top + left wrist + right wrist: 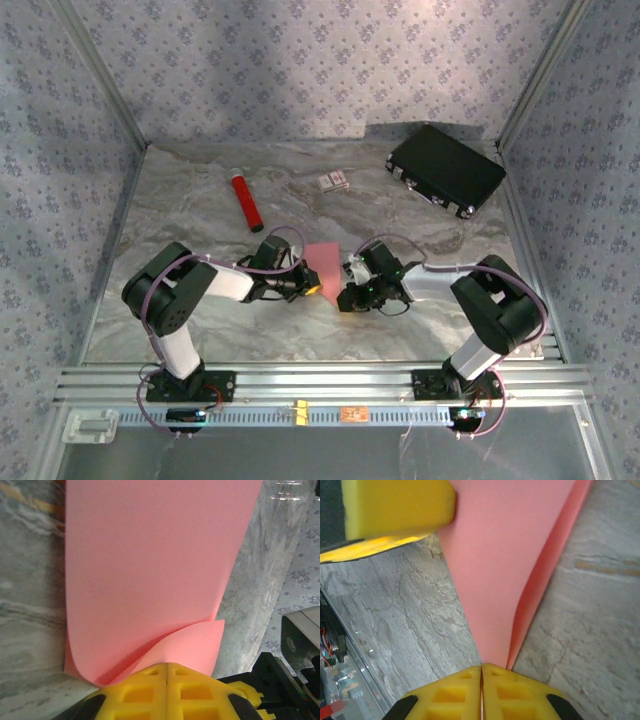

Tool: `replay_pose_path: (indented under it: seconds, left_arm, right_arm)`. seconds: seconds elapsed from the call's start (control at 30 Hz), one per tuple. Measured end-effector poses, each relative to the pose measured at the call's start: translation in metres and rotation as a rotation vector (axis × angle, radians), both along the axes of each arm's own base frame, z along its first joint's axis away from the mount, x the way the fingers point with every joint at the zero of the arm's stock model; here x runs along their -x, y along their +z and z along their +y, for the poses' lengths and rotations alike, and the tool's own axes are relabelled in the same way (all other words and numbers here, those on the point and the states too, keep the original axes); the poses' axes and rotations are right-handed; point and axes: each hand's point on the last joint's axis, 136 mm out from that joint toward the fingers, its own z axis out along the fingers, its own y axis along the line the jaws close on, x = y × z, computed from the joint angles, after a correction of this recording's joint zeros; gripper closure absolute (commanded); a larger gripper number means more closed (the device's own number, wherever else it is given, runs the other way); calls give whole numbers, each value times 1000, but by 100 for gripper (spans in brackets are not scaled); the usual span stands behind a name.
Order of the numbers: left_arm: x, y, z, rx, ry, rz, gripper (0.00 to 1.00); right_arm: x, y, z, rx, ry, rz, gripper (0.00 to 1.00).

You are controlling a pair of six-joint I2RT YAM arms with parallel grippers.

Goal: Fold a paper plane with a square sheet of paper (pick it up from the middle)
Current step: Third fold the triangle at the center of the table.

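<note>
The left gripper's (166, 674) yellow fingers (140, 695) are pressed fully together, with no gap along the seam between them. They pinch the square sheet of paper (150, 570) at its near edge. In the left wrist view the pink sheet is doubled over. A broad upper layer rises away from the fingers, and a lower flap pokes out to the right just above the fingertips. The bend on the left side is rounded rather than sharply creased.

The right gripper (481, 676) is closed less tightly, its two yellow fingers nearly meeting in a thin line. Two layers of the same sheet run down into that line (they part slightly on the right, showing a darker pink strip). At the upper left of the right wrist view, a yellow finger of the left gripper lies against the paper farther along.

From above, the two grippers face each other near the middle of the marble-patterned table (330, 335). The sheet shows as a small pink patch between them, the left gripper at its lower left and the right gripper at its lower right. Whether the paper touches the table surface cannot be told.

Farther back, a red cylinder (245, 202) with a white end lies to the left. A small printed card (334, 181) sits near the back centre, and a black case (446, 168) rests at the back right corner.
</note>
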Motion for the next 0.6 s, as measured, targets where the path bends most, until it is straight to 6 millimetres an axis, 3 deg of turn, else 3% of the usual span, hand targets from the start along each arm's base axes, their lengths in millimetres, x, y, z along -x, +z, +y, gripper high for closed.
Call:
replay_pose_path:
  seconds: [0.17,0.3,0.47,0.6]
  left_arm:
    - [0,0,0,1,0,1,100]
    - [0,0,0,1,0,1,100]
    - [0,0,0,1,0,1,100]
    - [0,0,0,1,0,1,100]
  right_arm:
    - [6,4,-9,10,-15,16,90]
    - [4,20,-8,-17,-18,-7,90]
    - [-12,41,6,-58,-12,-45,90]
    - [-28,43,22,-59,-7,-50,90]
